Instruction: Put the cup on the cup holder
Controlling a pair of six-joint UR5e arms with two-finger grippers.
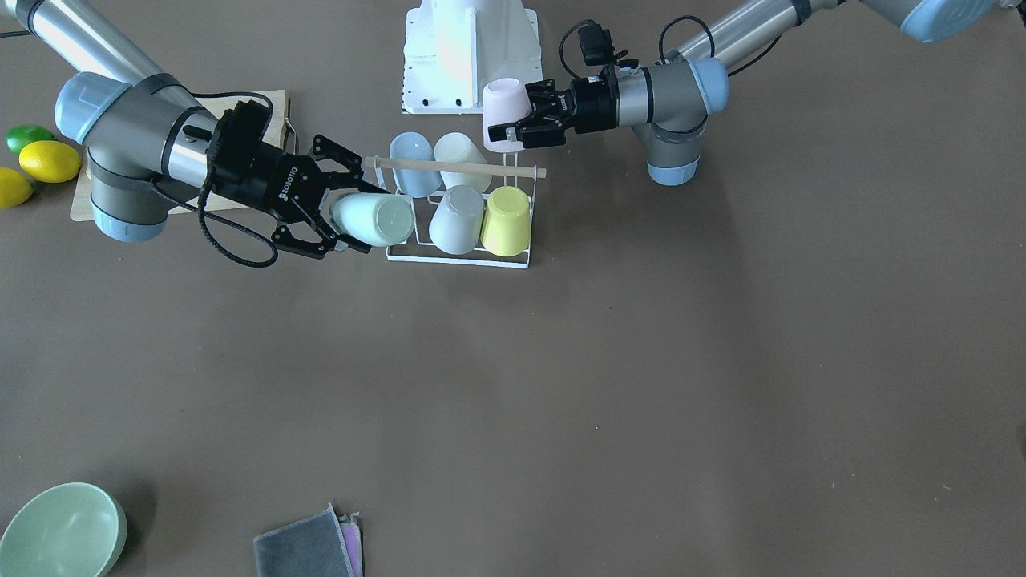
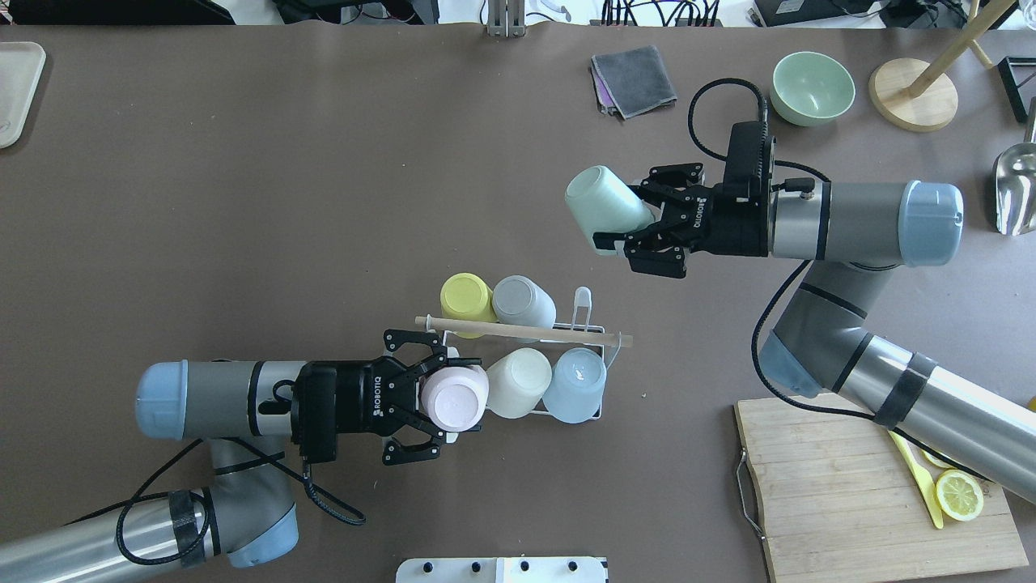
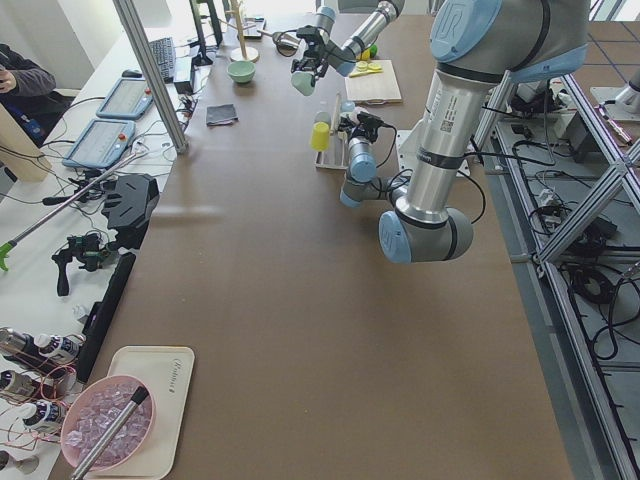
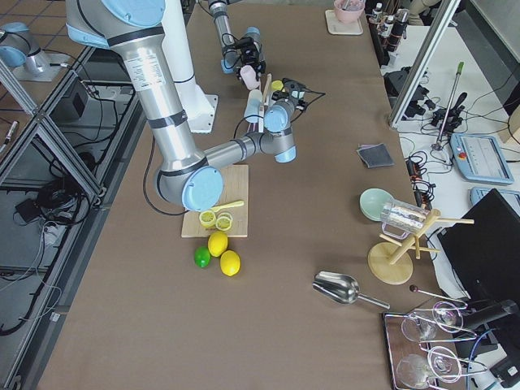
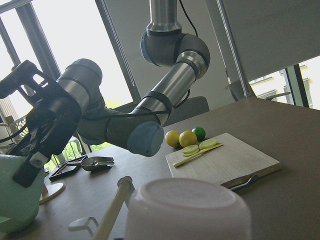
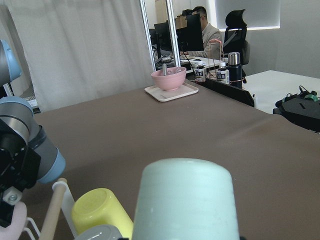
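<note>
The cup holder is a white wire rack with a wooden rod; it stands mid-table and also shows in the front view. It carries yellow, grey, cream and light blue cups, upside down. One bare prong stands at its far right. My left gripper is shut on a pink cup, base outward, at the rack's near left end. My right gripper is shut on a mint cup, held in the air beside the rack.
A wooden cutting board with lemon slices lies near right. A mint bowl, a grey cloth, a wooden stand and a metal scoop sit far right. Lemons and a lime lie beside the board.
</note>
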